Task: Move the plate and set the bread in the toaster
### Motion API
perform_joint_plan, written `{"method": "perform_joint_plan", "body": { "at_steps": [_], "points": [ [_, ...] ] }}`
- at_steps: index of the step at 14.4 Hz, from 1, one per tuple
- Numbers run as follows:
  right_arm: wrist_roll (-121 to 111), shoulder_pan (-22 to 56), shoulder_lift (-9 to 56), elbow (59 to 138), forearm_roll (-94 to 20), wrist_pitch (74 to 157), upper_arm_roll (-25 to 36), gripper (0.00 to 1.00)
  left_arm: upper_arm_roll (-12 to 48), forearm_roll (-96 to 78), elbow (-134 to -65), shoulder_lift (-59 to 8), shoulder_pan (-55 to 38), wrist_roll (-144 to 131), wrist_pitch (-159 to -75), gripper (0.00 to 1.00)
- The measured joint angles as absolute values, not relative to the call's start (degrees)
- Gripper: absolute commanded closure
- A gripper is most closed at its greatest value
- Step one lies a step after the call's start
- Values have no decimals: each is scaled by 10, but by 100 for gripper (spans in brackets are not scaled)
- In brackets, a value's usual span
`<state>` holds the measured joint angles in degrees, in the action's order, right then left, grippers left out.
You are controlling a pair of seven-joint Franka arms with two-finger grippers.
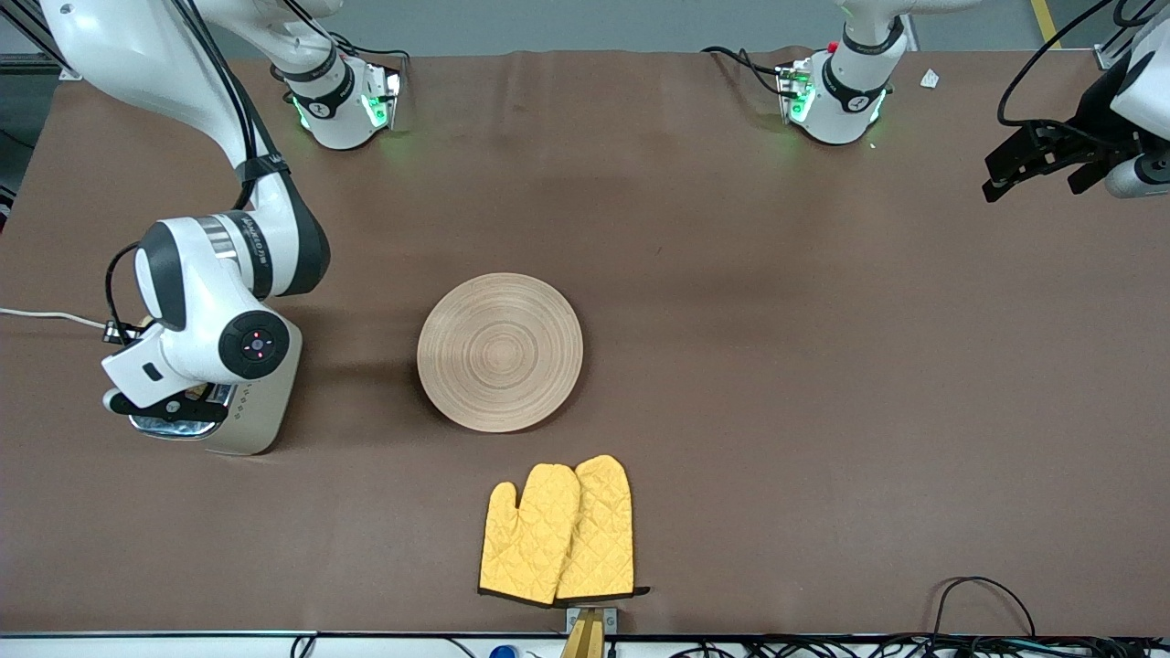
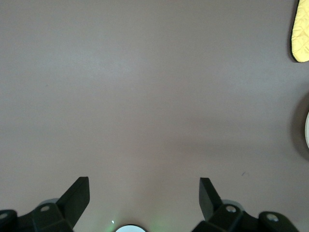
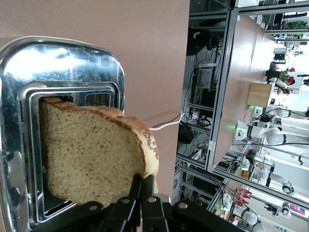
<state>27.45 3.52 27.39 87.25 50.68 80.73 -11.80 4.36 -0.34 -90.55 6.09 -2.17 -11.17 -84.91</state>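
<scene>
The cream toaster [image 1: 251, 416] stands at the right arm's end of the table, its chrome top [image 3: 63, 63] filling the left part of the right wrist view. My right gripper [image 3: 143, 180] hangs over it [image 1: 169, 407], shut on one corner of the brown speckled bread [image 3: 91, 154]. The slice is tilted, its lower edge in a slot and most of it sticking out. The wooden plate [image 1: 500, 352] lies bare near the table's middle. My left gripper [image 1: 1001, 178] waits open above the left arm's end of the table, nothing between its fingers [image 2: 77, 198].
A pair of yellow oven mitts [image 1: 559, 530] lies nearer the front camera than the plate; one tip shows in the left wrist view [image 2: 301, 29]. The toaster's white cord [image 1: 46, 315] runs off the table's edge. Both arm bases stand along the table's robot side.
</scene>
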Motion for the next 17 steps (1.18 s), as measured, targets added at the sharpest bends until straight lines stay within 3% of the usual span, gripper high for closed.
{"method": "perform_joint_plan", "body": {
  "at_steps": [2, 4, 5, 13, 17],
  "points": [
    [304, 39, 280, 872, 504, 807, -120, 26, 44, -3, -905, 61, -22, -112, -846, 0],
    [327, 46, 285, 872, 503, 807, -121, 5, 44, -3, -905, 61, -22, -112, -842, 0],
    [333, 48, 287, 872, 503, 806, -122, 1, 44, -3, -905, 61, -22, -112, -842, 0],
    [336, 48, 284, 842, 419, 806, -122, 0, 43, -3, -904, 61, -22, -112, -842, 0],
    [326, 36, 240, 825, 328, 811, -122, 0, 43, -3, -904, 61, -22, -112, -842, 0]
  ]
}}
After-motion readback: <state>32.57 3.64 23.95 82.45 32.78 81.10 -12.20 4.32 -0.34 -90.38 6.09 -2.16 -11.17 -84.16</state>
